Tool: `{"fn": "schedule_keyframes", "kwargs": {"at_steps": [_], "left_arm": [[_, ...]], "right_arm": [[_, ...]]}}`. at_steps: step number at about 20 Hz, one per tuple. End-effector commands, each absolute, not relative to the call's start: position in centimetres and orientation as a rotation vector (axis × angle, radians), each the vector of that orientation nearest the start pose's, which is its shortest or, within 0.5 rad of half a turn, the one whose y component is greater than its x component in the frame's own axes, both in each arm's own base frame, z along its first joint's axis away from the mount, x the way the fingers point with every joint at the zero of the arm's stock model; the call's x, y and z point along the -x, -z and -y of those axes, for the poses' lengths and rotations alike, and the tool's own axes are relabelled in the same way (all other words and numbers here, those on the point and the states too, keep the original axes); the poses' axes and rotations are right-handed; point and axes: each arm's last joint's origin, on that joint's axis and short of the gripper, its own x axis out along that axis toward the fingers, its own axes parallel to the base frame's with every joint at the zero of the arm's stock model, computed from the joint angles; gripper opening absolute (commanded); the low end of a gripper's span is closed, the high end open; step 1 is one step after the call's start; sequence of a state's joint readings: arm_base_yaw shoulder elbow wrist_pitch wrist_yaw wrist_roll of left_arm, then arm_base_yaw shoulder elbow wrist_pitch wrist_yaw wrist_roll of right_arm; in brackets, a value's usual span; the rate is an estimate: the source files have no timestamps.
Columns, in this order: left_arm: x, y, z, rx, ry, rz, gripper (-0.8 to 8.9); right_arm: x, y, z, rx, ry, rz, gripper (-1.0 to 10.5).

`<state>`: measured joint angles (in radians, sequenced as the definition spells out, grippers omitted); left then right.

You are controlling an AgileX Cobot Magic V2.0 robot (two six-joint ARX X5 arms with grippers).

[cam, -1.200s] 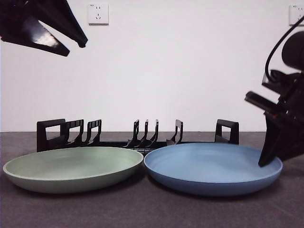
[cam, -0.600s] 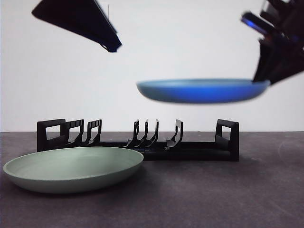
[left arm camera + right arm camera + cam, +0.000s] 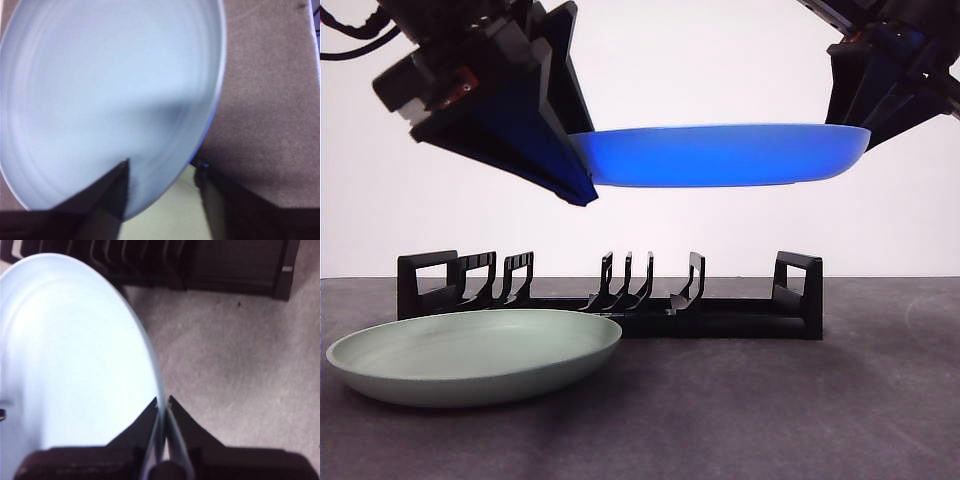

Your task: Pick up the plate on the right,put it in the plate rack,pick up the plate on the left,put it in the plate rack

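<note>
The blue plate hangs level in the air above the black plate rack. My right gripper is shut on the plate's right rim, which the right wrist view shows pinched between the gripper jaws. My left gripper is at the plate's left rim. In the left wrist view this gripper is open, one jaw over the blue plate and the other outside its edge. The green plate lies flat on the table in front of the rack's left half.
The dark table stretches in front of the rack. The rack lies beyond the blue plate in the right wrist view. A white wall stands behind everything.
The blue plate was lifted off the table by the right gripper and has risen higher. The left arm came down and in, and its open jaws now straddle the plate's left rim.
</note>
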<state>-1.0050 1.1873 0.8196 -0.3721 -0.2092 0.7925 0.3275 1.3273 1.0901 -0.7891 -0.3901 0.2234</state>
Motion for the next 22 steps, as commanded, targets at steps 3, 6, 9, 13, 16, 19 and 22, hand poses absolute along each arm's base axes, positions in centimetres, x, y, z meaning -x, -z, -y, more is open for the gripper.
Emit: {"fn": "schedule_keyframes", "kwargs": {"at_steps": [3, 6, 9, 13, 16, 19, 22], "left_arm": [[-13.2, -25.2, 20.4, -1.164, 1.011, -0.286, -0.09], [-13.1, -25.1, 20.4, -1.166, 1.015, -0.29, -0.09], [-13.2, -25.2, 20.4, -1.155, 1.01, -0.294, -0.09], [-13.2, -25.3, 20.5, -1.099, 0.991, -0.303, -0.09], [-13.8, -25.9, 20.6, -0.932, 0.924, -0.316, -0.09], [-15.6, -27.5, 19.9, -0.723, 0.81, -0.333, -0.09], [-18.2, -30.2, 18.3, -0.538, 0.748, -0.334, -0.09]], "right_arm": [[-24.1, -28.0, -9.4, -0.215, -0.547, -1.109, -0.1], [-24.2, -28.2, -9.4, -0.191, -0.562, -1.093, 0.1], [-24.4, -28.7, -9.4, -0.171, -0.57, -1.044, 1.5], [-24.5, -30.6, -9.0, -0.192, -0.576, -0.9, 3.1], [-24.1, -32.9, -8.4, -0.207, -0.581, -0.717, 3.1], [-23.1, -35.3, -7.8, -0.181, -0.507, -0.535, 3.1], [-22.1, -36.7, -7.3, -0.168, -0.443, -0.43, 3.1]]}}
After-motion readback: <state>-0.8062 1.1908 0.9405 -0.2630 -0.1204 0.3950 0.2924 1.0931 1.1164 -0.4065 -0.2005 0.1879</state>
